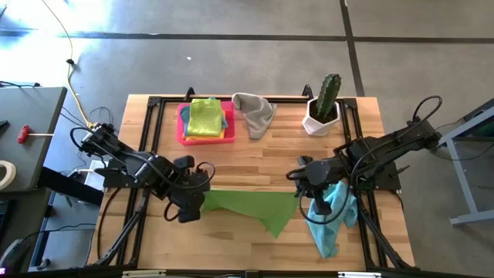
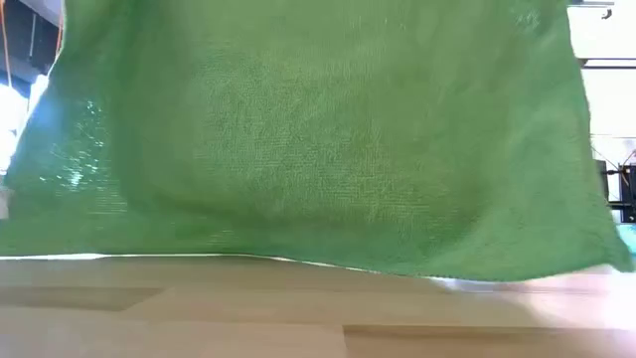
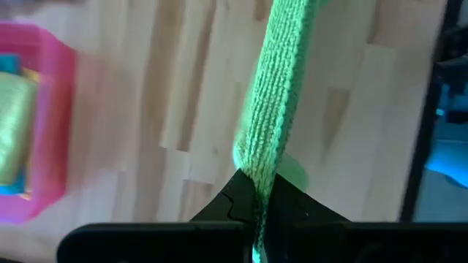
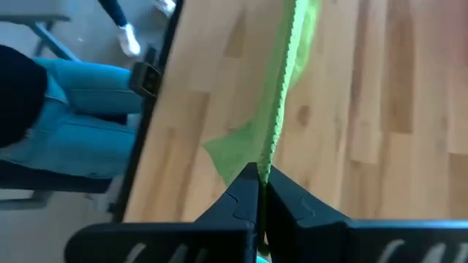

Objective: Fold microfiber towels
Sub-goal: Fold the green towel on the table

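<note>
The green towel [image 1: 251, 205] is held stretched above the table [image 1: 255, 154] in front of the pink tray [image 1: 185, 135], one edge pinched in the clamped left tool [image 1: 202, 185] and right tool [image 1: 302, 184], apparently so it can be folded.

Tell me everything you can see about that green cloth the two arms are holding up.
The green cloth is a soft, looped microfiber towel, evenly bright green. It hangs stretched between the two arms over the near side of the wooden table. The left tool and the right tool are each shut on its upper edge. From above, a lower corner droops toward the table's front edge. In the low view it hangs like a curtain, its bottom hem at about tabletop level.
</note>
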`<control>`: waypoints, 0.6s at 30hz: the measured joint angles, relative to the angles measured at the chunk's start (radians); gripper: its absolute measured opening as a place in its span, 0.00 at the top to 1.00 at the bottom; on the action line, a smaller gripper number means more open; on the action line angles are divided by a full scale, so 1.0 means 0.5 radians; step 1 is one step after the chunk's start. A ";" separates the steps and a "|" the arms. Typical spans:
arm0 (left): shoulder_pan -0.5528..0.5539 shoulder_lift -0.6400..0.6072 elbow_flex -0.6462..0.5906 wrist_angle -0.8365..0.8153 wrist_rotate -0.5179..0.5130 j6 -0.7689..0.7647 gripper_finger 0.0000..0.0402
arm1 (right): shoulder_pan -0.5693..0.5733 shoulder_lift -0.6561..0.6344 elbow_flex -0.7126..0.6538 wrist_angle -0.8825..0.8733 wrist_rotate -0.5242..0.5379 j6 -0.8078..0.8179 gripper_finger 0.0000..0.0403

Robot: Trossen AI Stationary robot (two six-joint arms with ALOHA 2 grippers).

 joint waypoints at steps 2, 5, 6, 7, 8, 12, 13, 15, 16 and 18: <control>0.022 0.000 0.000 -0.012 -0.075 0.047 1.00 | -0.011 0.000 0.000 -0.041 0.041 -0.047 1.00; 0.068 0.000 0.000 -0.070 -0.209 0.124 1.00 | -0.037 0.000 0.000 -0.120 0.155 -0.146 1.00; 0.086 0.000 0.000 -0.108 -0.249 0.162 1.00 | -0.047 0.000 0.000 -0.146 0.220 -0.177 1.00; 0.105 0.000 0.000 -0.149 -0.296 0.204 1.00 | -0.062 0.000 0.000 -0.176 0.299 -0.212 1.00; 0.125 0.000 0.000 -0.184 -0.345 0.260 1.00 | -0.075 0.001 0.000 -0.209 0.388 -0.260 1.00; 0.198 0.000 0.003 -0.195 -0.570 0.595 1.00 | -0.134 0.001 0.000 -0.298 0.738 -0.493 1.00; 0.213 0.000 0.005 -0.197 -0.651 0.709 1.00 | -0.148 0.001 0.000 -0.300 0.839 -0.556 1.00; 0.237 -0.001 0.008 -0.197 -0.822 0.955 1.00 | -0.172 0.001 0.000 -0.306 1.061 -0.691 1.00; 0.248 -0.001 0.008 -0.197 -0.896 1.090 1.00 | -0.187 0.001 0.000 -0.308 1.170 -0.764 1.00; 0.269 -0.001 0.008 -0.197 -1.030 1.352 1.00 | -0.211 0.001 0.000 -0.307 1.364 -0.925 1.00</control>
